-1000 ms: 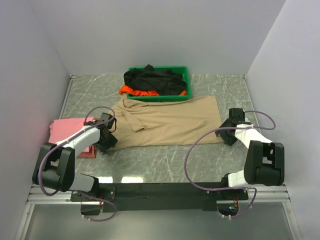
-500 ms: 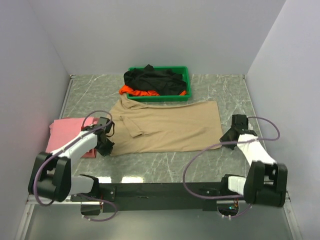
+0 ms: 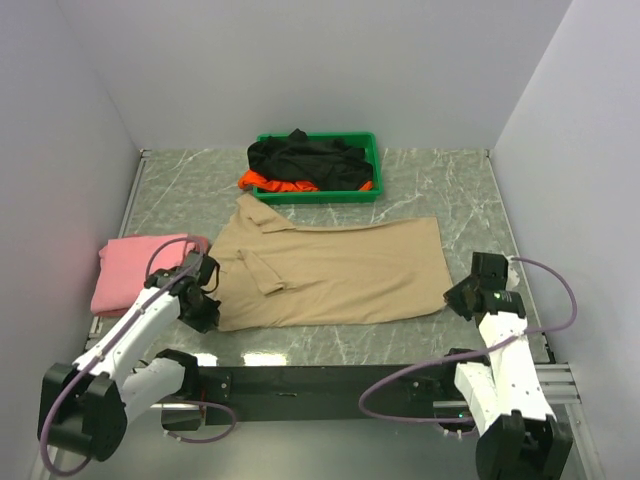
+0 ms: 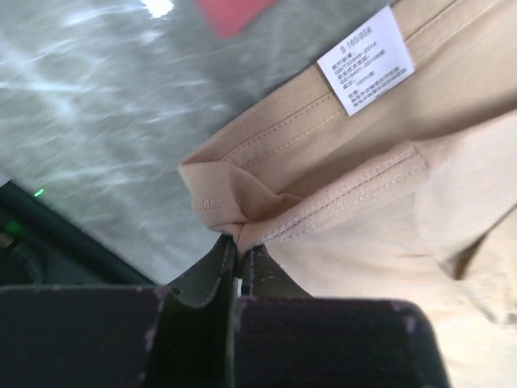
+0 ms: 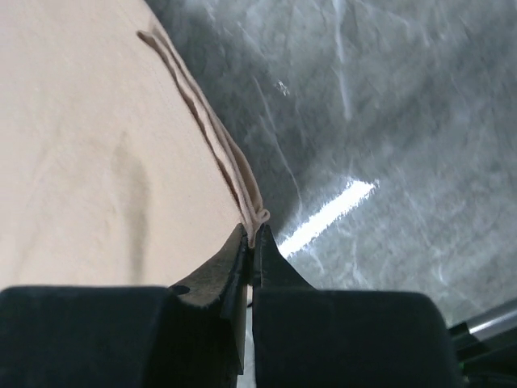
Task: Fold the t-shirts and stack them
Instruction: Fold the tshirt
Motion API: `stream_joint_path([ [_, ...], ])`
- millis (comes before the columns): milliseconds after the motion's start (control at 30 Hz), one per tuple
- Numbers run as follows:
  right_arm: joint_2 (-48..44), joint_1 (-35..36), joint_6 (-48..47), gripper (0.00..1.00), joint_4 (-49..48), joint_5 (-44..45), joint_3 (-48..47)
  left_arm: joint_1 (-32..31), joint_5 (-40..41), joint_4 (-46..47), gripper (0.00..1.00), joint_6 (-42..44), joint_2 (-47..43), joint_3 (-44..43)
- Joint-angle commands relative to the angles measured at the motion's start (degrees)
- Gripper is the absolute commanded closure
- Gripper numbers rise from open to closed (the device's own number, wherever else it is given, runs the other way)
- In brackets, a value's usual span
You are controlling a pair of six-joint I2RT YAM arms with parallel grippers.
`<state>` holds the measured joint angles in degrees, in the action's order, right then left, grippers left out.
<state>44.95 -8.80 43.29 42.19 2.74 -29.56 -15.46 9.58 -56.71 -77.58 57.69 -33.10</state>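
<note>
A green tray (image 3: 376, 160) stood at the far edge of the marble-patterned table (image 3: 450, 190). It held a crumpled black t-shirt (image 3: 305, 160) heaped over a bright orange t-shirt (image 3: 268, 183), and the orange one showed mostly at the tray's near-left corner, with a bit near the right end. Just in front of the tray, the large beige t-shirt (image 3: 340, 265) lay spread flat across the middle of the table with its collar toward the left. From the overhead view it was hard to say whether its far edge touched the tray. A folded pink t-shirt (image 3: 140, 265) sat at the table's left side, just beside the beige one.

Both arms stretched low over the table from their bases, each angled toward a near corner of the beige t-shirt. The left gripper (image 4: 238, 242) had its jaws pressed together on a bunched fold of hem at the near-left corner, and a white care label (image 4: 365, 61) lay on the fabric just beyond. The right gripper (image 5: 252, 238) pinched the layered edge at the near-right corner, with bare tabletop showing beside it.
</note>
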Motion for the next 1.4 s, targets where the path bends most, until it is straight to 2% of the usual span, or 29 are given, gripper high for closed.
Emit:
stream_joint_path([
  [0, -3.4, -0.3, 3.6, 1.00, 4.2, 1.4, 0.1, -0.3, 2.3, -8.6, 0.99, -4.5, -2.2, -3.0],
  [167, -6.7, -0.4, 4.8, 0.98, 6.9, 2.2, -0.3, -1.6, 1.1, -9.9, 0.99, -6.3, -1.6, -2.8],
  [233, -8.0, -0.3, 5.6, 0.94, 7.4, 2.4, 0.6, -3.1, 2.2, -11.5, 0.99, -9.3, -1.4, -3.1],
  [267, -8.6, -0.4, 6.2, 0.86, 7.2, 2.4, 1.2, -3.3, 2.6, -11.7, 0.93, -10.6, -2.0, -3.0],
  [300, -8.7, -0.4, 6.3, 0.80, 6.6, 1.9, 2.0, -3.3, 2.6, -11.4, 0.83, -11.5, -2.8, -3.0],
  [333, -9.0, -0.3, 6.4, 0.70, 6.6, 1.7, 2.1, -3.4, 3.0, -11.8, 0.71, -12.1, -4.8, -3.1],
  [367, -9.2, -0.4, 6.2, 0.63, 6.5, 1.5, 2.4, -3.4, 3.4, -12.7, 0.48, -12.9, -5.9, -3.6],
  [400, -9.2, -0.3, 5.8, 0.52, 6.5, 1.4, 2.1, -3.3, 4.8, -13.7, 0.37, -13.7, -7.1, -4.2],
  [433, -9.3, -0.3, 5.7, 0.30, 6.9, 2.0, 1.7, -3.4, 5.4, -14.0, 0.18, -14.1, -9.4, -4.6],
  [467, -9.4, -0.3, 5.4, 0.17, 6.8, 1.7, 1.0, -3.3, 5.9, -14.8, 0.08, -14.3, -10.4, -5.6],
  [500, -9.5, -0.4, 5.1, 0.12, 6.4, 1.6, 0.4, -3.4, 6.8, -15.1, 0.01, -14.7, -11.3, -6.2],
  [600, -10.0, -0.3, 3.8, 0.10, 6.1, 2.4, -2.9, -3.4, 7.6, -14.1, 0.01, -13.5, -13.0, -8.1],
  [667, -10.0, -0.3, 1.7, 0.10, 5.3, 1.0, -5.0, -3.4, 6.3, -10.9, 0.01, -10.9, -12.0, -9.2],
  [700, -9.8, -0.3, 0.8, 0.09, 4.3, 0.3, -5.6, -3.6, 5.3, -6.1, 0.01, -7.4, -11.2, -9.3],
  [767, -9.6, -0.1, -1.0, 0.09, 3.3, -1.4, -6.6, -4.7, 1.9, -1.7, 0.01, -4.9, -6.8, -9.8],
  [900, -8.4, 3.2, -2.6, 0.08, -3.1, -5.2, -5.3, -13.4, 0.5, 7.8, 0.01, -2.1, 3.7, -13.3],
  [967, -6.6, 5.8, -2.3, 0.07, -5.9, -5.1, -4.7, -15.3, -0.4, 12.3, 0.01, -0.7, 9.8, -15.7],
  [1133, 1.6, 15.3, -2.6, 0.07, -8.1, -0.5, -5.4, -17.3, -5.1, 20.7, 0.01, 2.3, 20.6, -17.4],
  [1367, 3.9, 16.1, -4.0, 0.06, -9.9, 0.6, -6.6, -18.6, -6.9, 24.8, 0.01, 3.4, 28.9, -19.9],
])
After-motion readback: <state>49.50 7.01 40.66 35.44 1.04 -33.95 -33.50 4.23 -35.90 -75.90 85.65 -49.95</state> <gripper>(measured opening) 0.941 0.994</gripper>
